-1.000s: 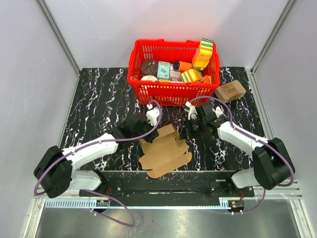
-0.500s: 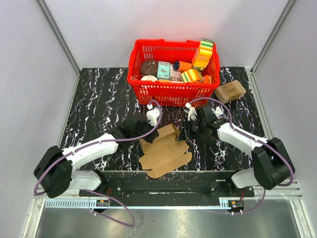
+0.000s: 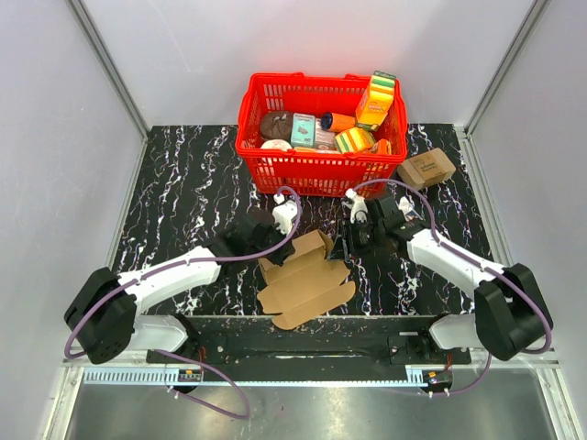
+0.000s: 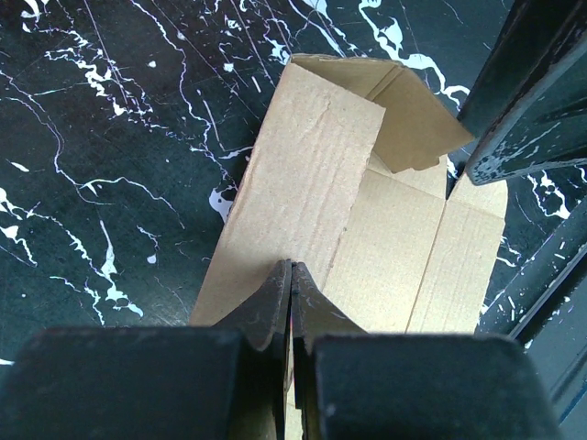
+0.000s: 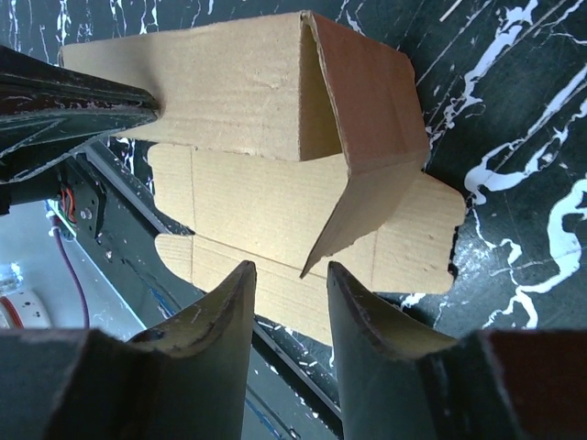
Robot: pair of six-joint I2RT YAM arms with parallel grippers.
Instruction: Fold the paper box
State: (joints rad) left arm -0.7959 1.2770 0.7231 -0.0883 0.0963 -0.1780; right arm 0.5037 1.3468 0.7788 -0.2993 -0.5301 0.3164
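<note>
both grippers are at the paper box (image 3: pixel 303 280), which lies partly unfolded just on the near side of the red basket (image 3: pixel 312 174), about level with its middle. my left gripper (image 4: pixel 290 275) is pinched together on the edge of one long cardboard panel, and that panel stands tilted up off the marble table (image 3: pixel 183 192) while the rest of the sheet lies flat nearer the arm bases. my right gripper (image 5: pixel 289 275) has its fingers apart with nothing between them. it hangs over the box end that sits below the basket's right half, where a short end flap is bent up and meets the raised long panel at a corner.

i judge we are early in the fold. one side wall is being held up and one end flap is half raised, but the other flaps and tabs are flat on the side away from the basket. next i would bring the right gripper down onto that end flap, close on it or push it square against the held wall, and tuck its tab. the left pinch has to hold steady, or the wall may drop. a small printed carton (image 3: pixel 426 169) sits off the basket's right end, clear of the work.
</note>
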